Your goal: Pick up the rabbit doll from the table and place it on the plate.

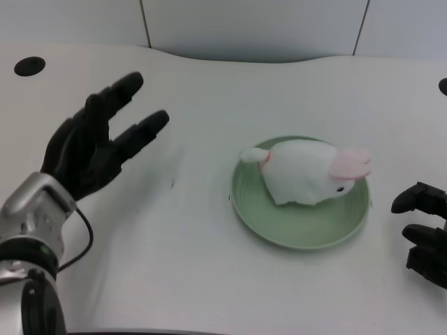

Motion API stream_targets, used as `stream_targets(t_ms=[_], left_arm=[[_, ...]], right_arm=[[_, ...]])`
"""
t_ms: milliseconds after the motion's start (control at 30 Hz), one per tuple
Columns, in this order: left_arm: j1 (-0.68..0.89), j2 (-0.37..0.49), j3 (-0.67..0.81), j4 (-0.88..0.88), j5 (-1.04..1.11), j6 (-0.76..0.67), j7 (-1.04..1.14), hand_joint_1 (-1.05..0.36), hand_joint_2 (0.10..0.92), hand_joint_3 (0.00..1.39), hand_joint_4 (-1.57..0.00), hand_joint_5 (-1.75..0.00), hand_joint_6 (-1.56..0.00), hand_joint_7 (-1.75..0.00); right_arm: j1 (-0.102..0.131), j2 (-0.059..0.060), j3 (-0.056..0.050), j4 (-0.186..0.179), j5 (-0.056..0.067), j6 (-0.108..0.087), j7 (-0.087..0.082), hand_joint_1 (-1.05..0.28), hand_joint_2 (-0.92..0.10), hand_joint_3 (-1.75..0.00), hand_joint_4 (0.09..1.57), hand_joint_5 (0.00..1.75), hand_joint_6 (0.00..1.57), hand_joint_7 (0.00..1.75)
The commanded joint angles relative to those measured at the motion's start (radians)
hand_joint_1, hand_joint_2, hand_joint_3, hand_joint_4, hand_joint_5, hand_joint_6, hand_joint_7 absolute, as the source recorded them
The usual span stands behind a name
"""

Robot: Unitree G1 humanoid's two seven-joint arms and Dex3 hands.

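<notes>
Leftmost, the left hand (91,146) is raised over the white table (209,279) with its black fingers (143,129) spread apart and extended toward the far edge; nothing lies within its grasp. Its silver forearm (31,223) enters from the lower left corner, and a thin black cable (82,237) loops beside the wrist. The hand hovers well above the surface.

Well apart from the hand, toward the right of centre, the green plate (279,234) sits flat on the table. The rabbit doll (300,173) lies on the plate, occupying its far half, with the white body inside the rim. The pink ears (351,164) point right and reach to about the plate's right edge; the small tail end at the left overlaps the far left rim. A bare stretch of table separates the fingertips from the plate's near left rim.

At the right border, the right hand (426,234) rests near the plate without touching it. A dark round hole (29,66) marks the table's far left corner.
</notes>
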Motion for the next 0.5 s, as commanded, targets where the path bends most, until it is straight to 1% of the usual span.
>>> stream_targets(t_ms=[33, 67, 100, 133, 167, 200, 233, 267, 300, 333, 367, 400, 433, 467, 500], left_arm=[[0.093, 0.006, 0.024, -0.054, -0.048, 0.085, -0.085, -0.9, 0.921, 0.73, -0.31, -0.13, -0.15, -0.01], [0.118, 0.006, 0.024, -0.072, -0.055, 0.1, -0.101, -0.89, 0.921, 0.76, -0.31, -0.13, -0.14, 0.0], [0.148, 0.004, 0.021, -0.095, -0.059, 0.109, -0.113, -0.88, 0.921, 0.78, -0.31, -0.13, -0.14, 0.0], [0.175, 0.003, 0.018, -0.117, -0.063, 0.119, -0.124, -0.87, 0.921, 0.79, -0.31, -0.12, -0.14, 0.0], [0.196, 0.003, 0.016, -0.136, -0.068, 0.131, -0.131, -0.87, 0.921, 0.8, -0.31, -0.13, -0.14, 0.0], [0.21, 0.003, 0.016, -0.152, -0.074, 0.143, -0.137, -0.86, 0.921, 0.79, -0.31, -0.12, -0.14, 0.0], [0.216, 0.005, 0.018, -0.16, -0.079, 0.152, -0.14, -0.85, 0.921, 0.78, -0.3, -0.12, -0.14, 0.0], [0.22, 0.006, 0.019, -0.167, -0.082, 0.158, -0.14, -0.85, 0.921, 0.75, -0.3, -0.12, -0.14, 0.0], [0.215, 0.008, 0.023, -0.168, -0.085, 0.151, -0.135, -0.84, 0.921, 0.74, -0.31, -0.12, -0.15, -0.01], [0.209, 0.01, 0.025, -0.168, -0.087, 0.143, -0.13, -0.84, 0.921, 0.73, -0.31, -0.12, -0.16, -0.01], [0.199, 0.014, 0.029, -0.16, -0.089, 0.132, -0.12, -0.83, 0.921, 0.72, -0.31, -0.13, -0.17, -0.01], [0.191, 0.017, 0.032, -0.154, -0.092, 0.124, -0.113, -0.82, 0.921, 0.7, -0.32, -0.13, -0.19, -0.02], [0.183, 0.018, 0.038, -0.137, -0.093, 0.108, -0.1, -0.82, 0.921, 0.69, -0.33, -0.13, -0.19, -0.02], [0.177, 0.018, 0.043, -0.123, -0.093, 0.097, -0.091, -0.82, 0.921, 0.67, -0.35, -0.14, -0.21, -0.03], [0.172, 0.019, 0.047, -0.106, -0.092, 0.088, -0.084, -0.82, 0.921, 0.67, -0.36, -0.15, -0.21, -0.03]], right_arm=[[-0.004, -0.012, -0.004, 0.008, 0.002, 0.016, -0.002, -0.38, -0.92, -0.07, 1.36, 1.75, 0.63, 1.75], [-0.005, -0.012, -0.004, 0.009, 0.002, 0.016, -0.001, -0.37, -0.92, -0.07, 1.38, 1.75, 0.7, 1.75], [-0.005, -0.013, -0.002, 0.008, -0.001, 0.01, -0.004, -0.38, -0.92, -0.07, 1.39, 1.75, 0.75, 1.75], [-0.003, -0.013, 0.0, 0.007, -0.003, 0.0, -0.002, -0.38, -0.92, -0.08, 1.4, 1.75, 0.78, 1.75], [-0.003, -0.013, -0.002, 0.007, -0.001, -0.001, 0.0, -0.37, -0.92, -0.09, 1.41, 1.75, 0.79, 1.75], [-0.005, -0.013, -0.006, 0.01, 0.005, 0.013, 0.005, -0.37, -0.92, -0.1, 1.4, 1.75, 0.72, 1.75], [-0.006, -0.014, -0.008, 0.012, 0.007, 0.019, 0.008, -0.36, -0.92, -0.09, 1.37, 1.75, 0.67, 1.75], [-0.007, -0.014, -0.009, 0.014, 0.008, 0.022, 0.01, -0.37, -0.92, -0.08, 1.36, 1.75, 0.69, 1.75], [-0.007, -0.014, -0.01, 0.014, 0.007, 0.027, 0.004, -0.37, -0.92, -0.08, 1.35, 1.75, 0.68, 1.75], [-0.006, -0.014, -0.01, 0.014, 0.007, 0.027, 0.0, -0.37, -0.92, -0.08, 1.34, 1.75, 0.65, 1.75], [-0.003, -0.014, -0.008, 0.011, 0.002, 0.025, -0.016, -0.37, -0.92, -0.07, 1.33, 1.75, 0.63, 1.75], [-0.001, -0.014, -0.006, 0.009, -0.002, 0.023, -0.027, -0.38, -0.91, -0.06, 1.32, 1.75, 0.62, 1.75], [-0.001, -0.015, -0.006, 0.009, -0.002, 0.033, -0.035, -0.38, -0.91, -0.06, 1.32, 1.75, 0.61, 1.75], [-0.001, -0.015, -0.007, 0.008, 0.0, 0.039, -0.04, -0.37, -0.91, -0.05, 1.34, 1.75, 0.59, 1.75], [0.001, -0.015, -0.008, 0.007, 0.0, 0.037, -0.047, -0.37, -0.91, -0.05, 1.34, 1.75, 0.57, 1.75]])
